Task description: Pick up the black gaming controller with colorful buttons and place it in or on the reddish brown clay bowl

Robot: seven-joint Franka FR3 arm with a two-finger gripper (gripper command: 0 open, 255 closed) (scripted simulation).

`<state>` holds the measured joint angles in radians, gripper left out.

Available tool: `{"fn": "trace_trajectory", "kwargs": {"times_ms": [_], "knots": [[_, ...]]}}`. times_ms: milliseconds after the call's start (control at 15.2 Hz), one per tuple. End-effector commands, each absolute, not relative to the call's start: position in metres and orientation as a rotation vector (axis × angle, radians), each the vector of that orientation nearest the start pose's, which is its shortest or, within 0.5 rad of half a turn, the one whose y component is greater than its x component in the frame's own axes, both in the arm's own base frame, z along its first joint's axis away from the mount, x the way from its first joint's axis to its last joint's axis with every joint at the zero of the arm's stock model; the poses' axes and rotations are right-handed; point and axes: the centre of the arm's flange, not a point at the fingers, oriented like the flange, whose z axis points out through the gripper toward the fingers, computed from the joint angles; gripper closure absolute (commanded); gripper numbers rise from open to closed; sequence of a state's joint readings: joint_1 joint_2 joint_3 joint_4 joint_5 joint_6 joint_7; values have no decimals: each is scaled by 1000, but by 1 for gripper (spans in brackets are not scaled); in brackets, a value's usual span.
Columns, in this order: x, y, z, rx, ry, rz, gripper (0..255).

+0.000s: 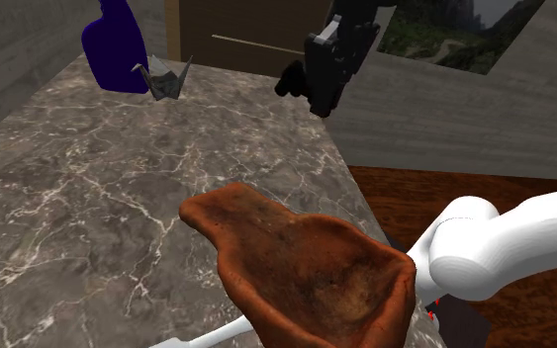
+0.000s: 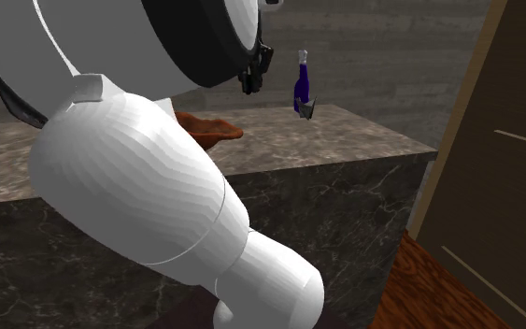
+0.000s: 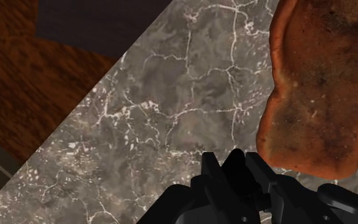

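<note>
The gripper [image 1: 304,89] hangs high over the marble counter [image 1: 88,198], at 12 o'clock from the reddish-brown clay bowl [image 1: 306,272], likely to keep clear of its raised rim. Whether the claw is clenched or released cannot be told (black on black). A black lump [image 1: 288,79] at its tip may be the gaming controller. A dark blue bottle [image 1: 116,44] and a grey paper crane [image 1: 164,77] stand at 10 o'clock, well out of the way.

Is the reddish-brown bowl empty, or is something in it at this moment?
Empty, as far as shown: in the shoulder view the bowl has a rough reddish-brown inside that lies bare, with nothing resting in it.
</note>
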<state>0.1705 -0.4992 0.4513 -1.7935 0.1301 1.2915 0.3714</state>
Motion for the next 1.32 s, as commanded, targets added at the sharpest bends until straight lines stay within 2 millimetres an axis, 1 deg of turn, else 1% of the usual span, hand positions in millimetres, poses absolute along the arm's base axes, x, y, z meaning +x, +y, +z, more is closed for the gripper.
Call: {"fn": "trace_trajectory", "kwargs": {"times_ms": [0,132,198,924,990,1254], "knots": [[261,282,711,-3218,-371,9,255],[261,282,721,-3218,-371,9,255],[261,282,723,-3218,-371,9,255],[154,379,722,-3218,-371,9,255],[140,392,721,-3218,-371,9,255],[140,392,700,-3218,-371,9,255]]}}
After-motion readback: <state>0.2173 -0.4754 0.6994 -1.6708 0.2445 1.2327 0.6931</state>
